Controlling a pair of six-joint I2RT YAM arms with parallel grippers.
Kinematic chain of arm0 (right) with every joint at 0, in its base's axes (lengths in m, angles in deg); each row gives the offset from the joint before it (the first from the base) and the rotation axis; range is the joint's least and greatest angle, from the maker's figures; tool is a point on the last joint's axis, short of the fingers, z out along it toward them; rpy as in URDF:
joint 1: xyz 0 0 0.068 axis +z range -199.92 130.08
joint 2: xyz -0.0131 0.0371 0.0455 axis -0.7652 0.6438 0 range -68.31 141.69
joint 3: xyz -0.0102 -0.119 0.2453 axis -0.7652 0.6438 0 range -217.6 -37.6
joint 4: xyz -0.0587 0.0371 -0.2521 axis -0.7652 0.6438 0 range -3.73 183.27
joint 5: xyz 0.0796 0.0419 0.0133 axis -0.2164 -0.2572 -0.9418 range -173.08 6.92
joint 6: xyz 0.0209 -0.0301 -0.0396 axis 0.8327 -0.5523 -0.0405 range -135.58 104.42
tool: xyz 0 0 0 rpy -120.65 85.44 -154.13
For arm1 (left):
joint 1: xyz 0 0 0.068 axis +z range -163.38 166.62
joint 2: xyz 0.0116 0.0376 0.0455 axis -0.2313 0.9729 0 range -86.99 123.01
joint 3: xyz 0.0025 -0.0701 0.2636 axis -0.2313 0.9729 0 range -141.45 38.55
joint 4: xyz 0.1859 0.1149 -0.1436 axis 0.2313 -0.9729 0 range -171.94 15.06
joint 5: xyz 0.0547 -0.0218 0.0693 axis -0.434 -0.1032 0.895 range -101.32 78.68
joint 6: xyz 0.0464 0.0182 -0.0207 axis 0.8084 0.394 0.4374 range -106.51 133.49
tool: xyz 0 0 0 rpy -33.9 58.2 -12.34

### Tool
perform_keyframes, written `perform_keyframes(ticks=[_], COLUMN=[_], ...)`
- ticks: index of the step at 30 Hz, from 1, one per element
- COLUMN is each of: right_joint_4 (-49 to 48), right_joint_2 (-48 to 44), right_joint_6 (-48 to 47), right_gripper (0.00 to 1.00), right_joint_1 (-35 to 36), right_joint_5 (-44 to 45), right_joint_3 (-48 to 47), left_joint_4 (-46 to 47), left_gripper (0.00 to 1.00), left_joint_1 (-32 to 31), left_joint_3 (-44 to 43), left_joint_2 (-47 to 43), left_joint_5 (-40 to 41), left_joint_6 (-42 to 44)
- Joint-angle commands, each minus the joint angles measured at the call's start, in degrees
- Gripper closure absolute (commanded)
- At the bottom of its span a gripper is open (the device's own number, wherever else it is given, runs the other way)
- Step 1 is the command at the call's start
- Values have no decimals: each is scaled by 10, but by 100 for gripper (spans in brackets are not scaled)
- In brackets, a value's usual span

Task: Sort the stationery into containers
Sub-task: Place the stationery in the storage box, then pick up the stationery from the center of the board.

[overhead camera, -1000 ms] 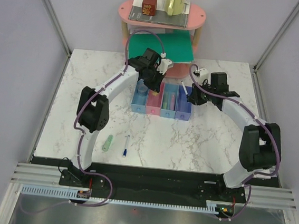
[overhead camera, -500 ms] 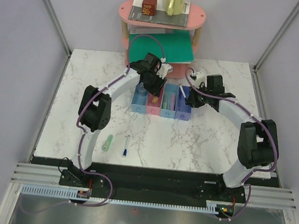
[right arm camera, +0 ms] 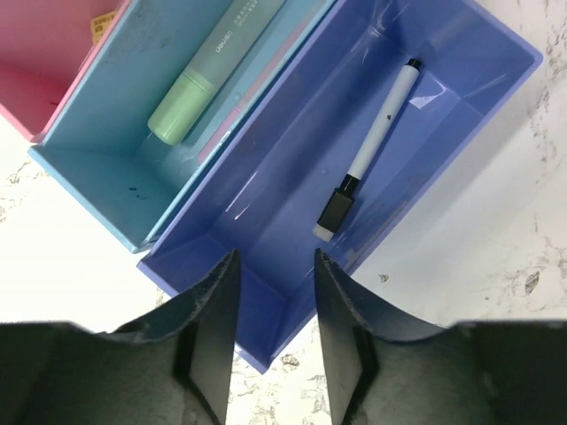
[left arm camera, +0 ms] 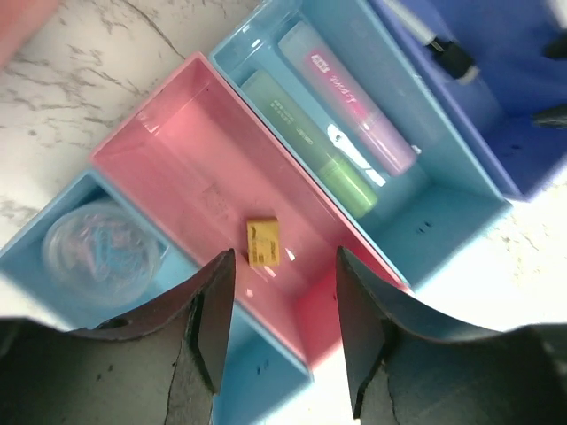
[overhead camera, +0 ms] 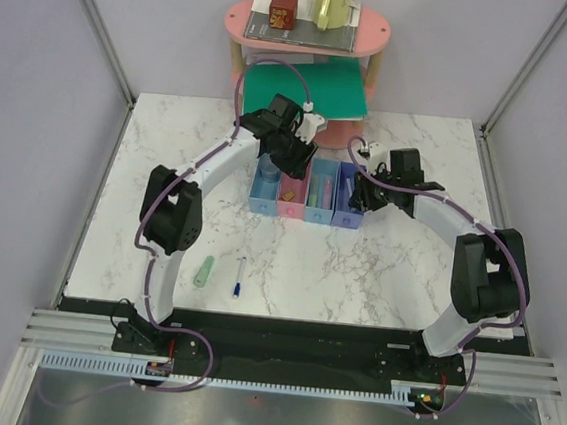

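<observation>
Stationery lying out on the table [overhead camera: 388, 273]: which pieces are waiting?

Two, near the front edge: a pale green marker [overhead camera: 204, 270] and, just beside it, a thin white pen [overhead camera: 239, 277] with a blue tip. The rest is sitting in the row of trays [overhead camera: 262, 208]: tape roll [left arm camera: 104, 251] in the light blue one, tan eraser [left arm camera: 263, 242] in the pink, a green marker [left arm camera: 310, 146] and a pink marker [left arm camera: 350, 111] side by side in the blue, a black-capped pen [right arm camera: 368, 150] in the violet.

What are the claws doing?

The left gripper [overhead camera: 292, 165] is hovering over the pink tray, jaws standing apart, the eraser lying loose below them. The right gripper [right arm camera: 275, 266] is hanging over the violet tray, jaws apart too, gripping nothing.

How are you judging the two on the table?

Both are looking light and stiff. The marker's round, smooth barrel is probably going to roll, so I'm favouring a pinch across its middle. The pen is lying thin and low on the marble. The fingertips are needing to come right down beside it, again mid-barrel and square, or it is likely slipping out.
</observation>
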Motion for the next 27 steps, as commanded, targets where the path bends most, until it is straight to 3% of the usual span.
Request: perform_keyframes(ticks=[1,4,9,11,13,18,20,27], right_joint_4=[9,28,67,86,96,125,139,172], right_joint_2=[-39,-70,-136,-152,-172,-220,-243,-293], right_joint_6=[-18,-32,-59,-65,-70,-82,-90,-132], right_gripper=[51,48,41,39,37,30,30,28], right_joint_1=[-1,-1,4,4,5,7,8,9], right_joint_5=[3,0,0,-1,-1,-5,-5,16], right_joint_3=[-2,-22,-72,-86,-96,-84,-75,-43], left_joint_4=[3,-17,-42,-44,-43,-49,-48,-68], left_gripper=[44,42,39,27,24,21,14,15], left_joint_1=[-3,-3,-2,-1,-1,0,0,3], left_joint_3=[25,92,297,398,482,569,580,622], left_joint_2=[-138,-218,-332,-383,-421,-446,-454,-459], left_joint_5=[-5,33,144,150,150,146,172,200], left_joint_6=[36,69,128,127,117,66,60,72])
